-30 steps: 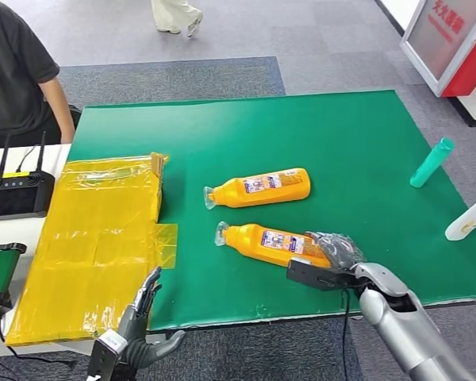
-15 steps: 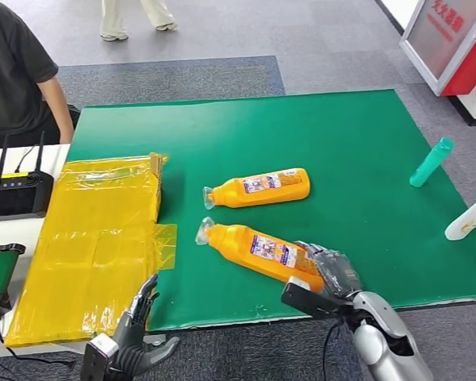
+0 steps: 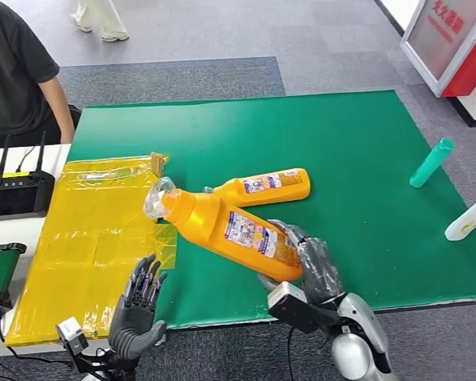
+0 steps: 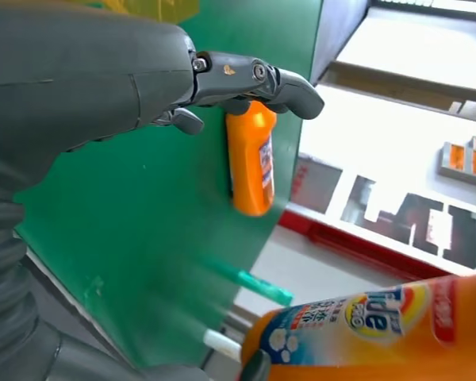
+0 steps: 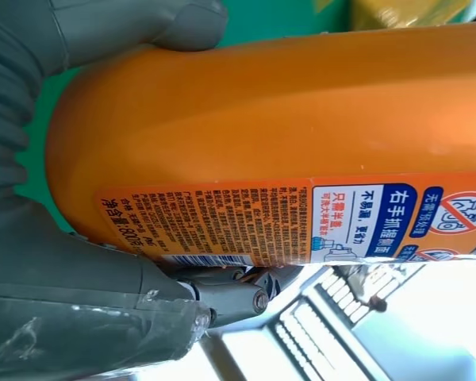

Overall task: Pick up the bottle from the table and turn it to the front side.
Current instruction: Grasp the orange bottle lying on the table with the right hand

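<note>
right hand [image 3: 310, 266] grips orange bottle [image 3: 229, 228] by its base, raised tilted above green worktop [image 3: 355, 159] | left hand [image 3: 135, 308] empty, fingers spread | risk: base-only hold, bottle may slip or strike second bottle [image 3: 262, 187] while turning

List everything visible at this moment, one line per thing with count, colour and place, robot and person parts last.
held bottle: 1, orange with a clear cap, lifted off the mat and tilted, cap toward the yellow sheet
second bottle: 1, orange, lying on the mat behind the held one
green mat: 1, green, covering the table
yellow sheet: 1, yellow, glossy, at the mat's left end
teal tube: 1, teal, mat's right edge
white bottle: 1, white, right edge of view
remote controller: 1, black, on the white surface at left
person: 1, black shirt, far left
walking legs: 1 pair, pale trousers, floor beyond
right hand: grey, fingers around the held bottle's base
left hand: grey, fingers spread, holding nothing
</note>
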### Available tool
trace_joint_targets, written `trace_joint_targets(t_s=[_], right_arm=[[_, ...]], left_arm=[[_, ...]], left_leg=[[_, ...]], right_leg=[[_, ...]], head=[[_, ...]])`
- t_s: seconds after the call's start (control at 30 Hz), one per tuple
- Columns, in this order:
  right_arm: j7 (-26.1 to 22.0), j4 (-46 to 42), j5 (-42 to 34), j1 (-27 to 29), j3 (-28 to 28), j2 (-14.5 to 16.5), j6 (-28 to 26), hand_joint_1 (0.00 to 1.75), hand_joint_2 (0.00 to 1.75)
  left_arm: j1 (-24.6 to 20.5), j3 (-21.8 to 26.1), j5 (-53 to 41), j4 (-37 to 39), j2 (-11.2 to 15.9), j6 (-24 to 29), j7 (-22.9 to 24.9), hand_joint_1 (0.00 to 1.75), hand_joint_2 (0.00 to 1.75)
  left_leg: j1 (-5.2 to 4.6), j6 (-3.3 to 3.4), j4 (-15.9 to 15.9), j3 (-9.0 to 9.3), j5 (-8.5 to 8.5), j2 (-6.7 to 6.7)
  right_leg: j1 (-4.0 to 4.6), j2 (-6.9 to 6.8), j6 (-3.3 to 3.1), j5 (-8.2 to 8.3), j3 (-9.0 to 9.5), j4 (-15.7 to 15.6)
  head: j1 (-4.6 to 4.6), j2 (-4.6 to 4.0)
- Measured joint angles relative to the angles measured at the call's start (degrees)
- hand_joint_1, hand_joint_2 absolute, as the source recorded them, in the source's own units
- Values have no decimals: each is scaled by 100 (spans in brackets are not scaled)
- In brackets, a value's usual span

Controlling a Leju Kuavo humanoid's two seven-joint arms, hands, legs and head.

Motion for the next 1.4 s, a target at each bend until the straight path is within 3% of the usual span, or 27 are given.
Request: trace_joint_targets(t_s=[0.2, 0.53, 1.33, 1.37, 1.4], right_arm=[[-508, 416, -328, 242, 287, 194, -116, 175, 175], [-765, 1085, -478, 304, 855, 215, -405, 175, 175], [-593, 2237, 102, 39, 1538, 202, -879, 175, 175], [-595, 2271, 107, 20, 1550, 203, -895, 175, 175], [-598, 2299, 108, 3, 1559, 204, -907, 171, 175]], left_arm=[[-78, -85, 483, 392, 70, -534, -24, 0, 175], [-257, -338, 1239, 550, 191, -1012, 165, 0, 175], [-321, -1174, 1379, 451, 484, -1146, 125, 0, 175], [-322, -1212, 1378, 441, 509, -1130, 90, 1, 175], [-322, -1248, 1378, 427, 533, -1107, 61, 42, 175]], left_leg=[[0, -2, 0, -4, -5, 0], [0, -3, 0, -3, -6, 0], [1, -3, 0, -2, -6, 1], [1, -3, 0, -2, -6, 1], [1, -3, 0, -2, -6, 1]], right_leg=[[0, 0, -3, -4, -6, 0], [0, 0, -6, -7, -5, 0], [1, 0, -7, -7, -5, 0], [1, 0, -7, -7, -5, 0], [1, 0, -7, -7, -5, 0]], head=[[-1, 0], [-1, 0], [-1, 0], [-1, 0], [-1, 0]])
